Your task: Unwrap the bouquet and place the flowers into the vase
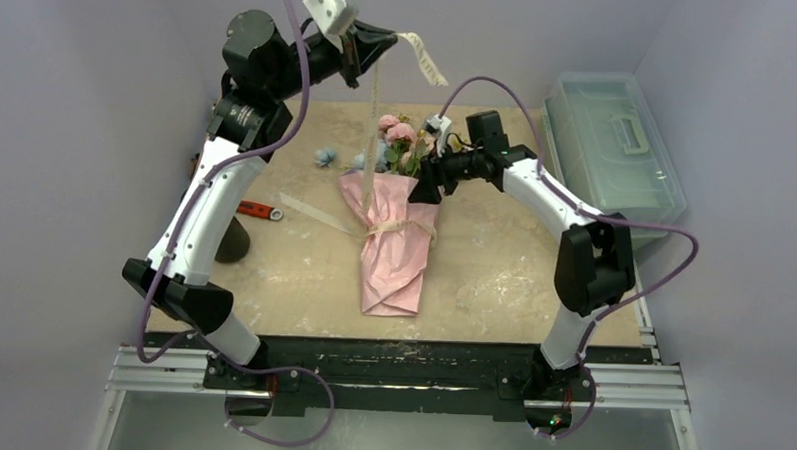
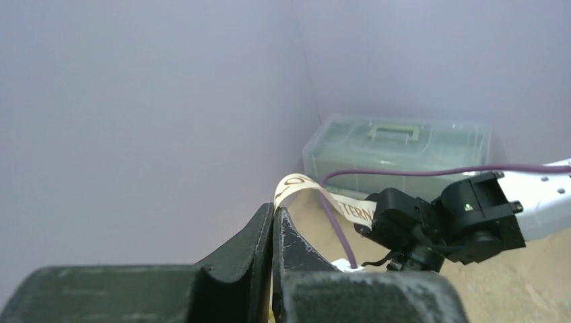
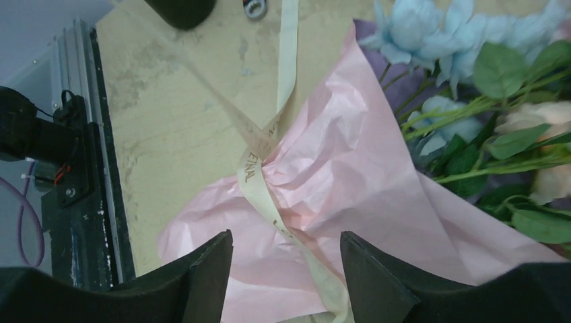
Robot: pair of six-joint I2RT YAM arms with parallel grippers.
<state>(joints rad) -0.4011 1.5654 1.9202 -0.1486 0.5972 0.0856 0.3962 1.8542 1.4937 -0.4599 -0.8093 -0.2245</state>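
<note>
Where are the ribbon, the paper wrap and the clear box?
ribbon (image 3: 250, 176): right wrist view, printed band crossing the paper.
paper (image 1: 393, 270): top external view, lower pink part of the wrap.
box (image 1: 602, 162): top external view, its lid.

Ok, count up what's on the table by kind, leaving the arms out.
Wrapped bouquet, ribbon included: 1
Loose pale-blue flower: 1
Dark vase: 1
Clear lidded box: 1
Red-handled item: 1
Total: 5
</note>
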